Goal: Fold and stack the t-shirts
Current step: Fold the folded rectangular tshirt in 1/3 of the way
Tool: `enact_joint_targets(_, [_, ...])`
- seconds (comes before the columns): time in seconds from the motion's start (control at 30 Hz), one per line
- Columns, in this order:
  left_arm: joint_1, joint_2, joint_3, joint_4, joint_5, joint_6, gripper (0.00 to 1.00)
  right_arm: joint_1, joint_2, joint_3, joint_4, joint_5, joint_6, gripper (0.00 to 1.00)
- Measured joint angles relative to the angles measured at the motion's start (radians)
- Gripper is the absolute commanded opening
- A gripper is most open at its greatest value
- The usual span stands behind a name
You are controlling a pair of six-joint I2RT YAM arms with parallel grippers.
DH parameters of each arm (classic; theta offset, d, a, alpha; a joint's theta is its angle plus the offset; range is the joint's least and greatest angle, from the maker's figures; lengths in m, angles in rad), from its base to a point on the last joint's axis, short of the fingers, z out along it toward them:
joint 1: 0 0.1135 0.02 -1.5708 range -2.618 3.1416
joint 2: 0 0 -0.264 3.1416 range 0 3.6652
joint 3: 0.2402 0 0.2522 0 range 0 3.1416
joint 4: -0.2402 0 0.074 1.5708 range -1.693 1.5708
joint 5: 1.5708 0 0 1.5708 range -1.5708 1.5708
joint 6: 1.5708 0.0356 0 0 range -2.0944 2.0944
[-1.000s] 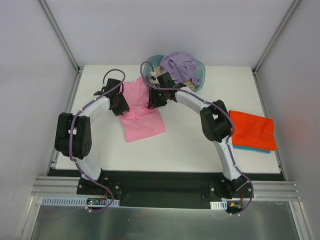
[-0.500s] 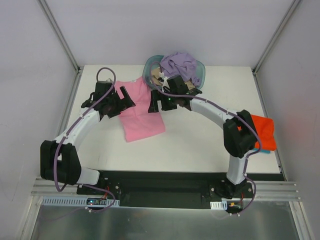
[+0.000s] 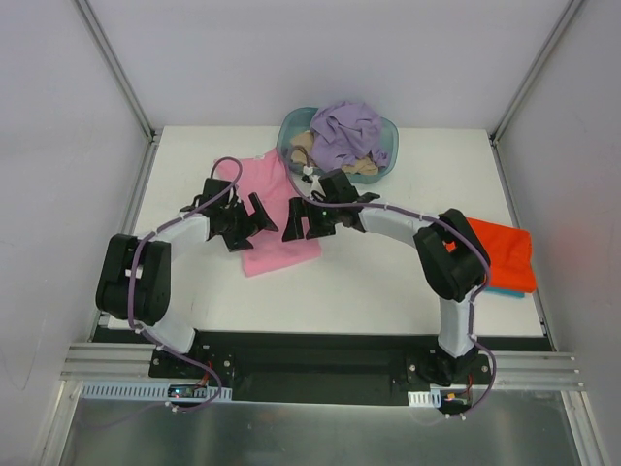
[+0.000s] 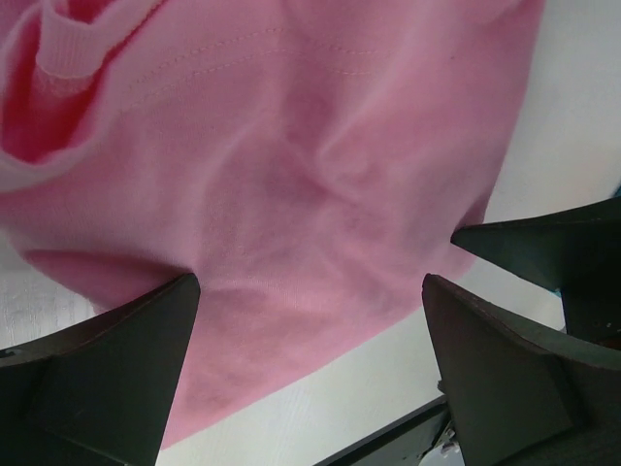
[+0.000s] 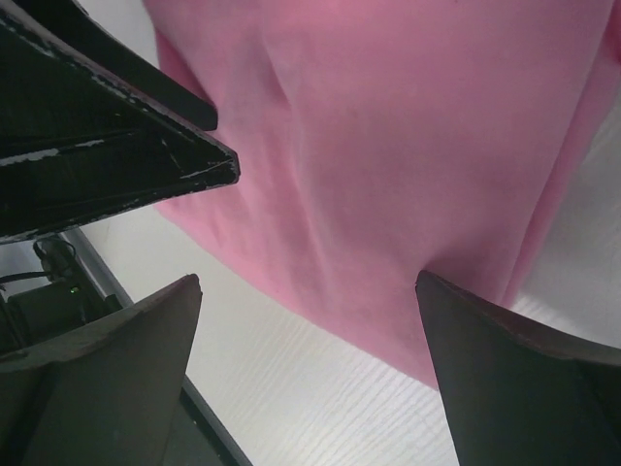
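From above, the pink t-shirt [image 3: 277,209] lies flat on the white table [image 3: 378,282], left of centre, its far end close to the teal basket [image 3: 287,133] at the back edge. The left gripper [image 3: 252,216] hangs over the shirt's left side and the right gripper [image 3: 297,221] over its right side, the two facing each other across the cloth. How far the fingers stand apart is hard to read from this height. The wrist cameras settle it. On the left wrist, both dark fingers [image 4: 116,359] are spread wide with only pink cloth showing between them, nothing gripped, and the shirt's ribbed collar [image 4: 68,58] shows at the upper left. On the right wrist the fingers [image 5: 524,369] are likewise spread wide over the shirt's near edge, holding nothing; a finger of the other gripper juts in at the upper left. Whether any fingertip actually presses on the cloth I cannot tell. Only the overhead view shows the rest: the basket holds a crumpled lavender shirt [image 3: 347,126] heaped over a tan shirt [image 3: 363,168], and at the table's right edge a folded orange-red shirt [image 3: 505,254] rests on a teal shirt [image 3: 497,290], of which just a thin strip peeks out along the near side
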Motion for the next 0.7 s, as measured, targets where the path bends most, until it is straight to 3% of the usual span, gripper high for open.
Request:
enact_joint_targets(0.17, [0.001,0.042,-0.016,0.027,0.015,-0.014,0.99,0.0,0.055,-0.031,0.017,-0.004,0.014,0.97])
enact_joint_targets(0.33, [0.0,-0.011,-0.093,0.082,0.024,-0.027,0.99,0.004,0.008,-0.124,0.092,-0.012,0.023,0.97])
enact_joint_targets(0.53, [-0.019,-0.204,-0.283,0.101,0.042,-0.062,0.99,0.059,-0.147,-0.316,0.097,-0.008,0.016,0.97])
enact_joint_targets(0.7, [-0.09,-0.424,-0.408,0.04,0.043,-0.093,0.99,0.132,-0.314,-0.414,-0.019,0.04,-0.017,0.97])
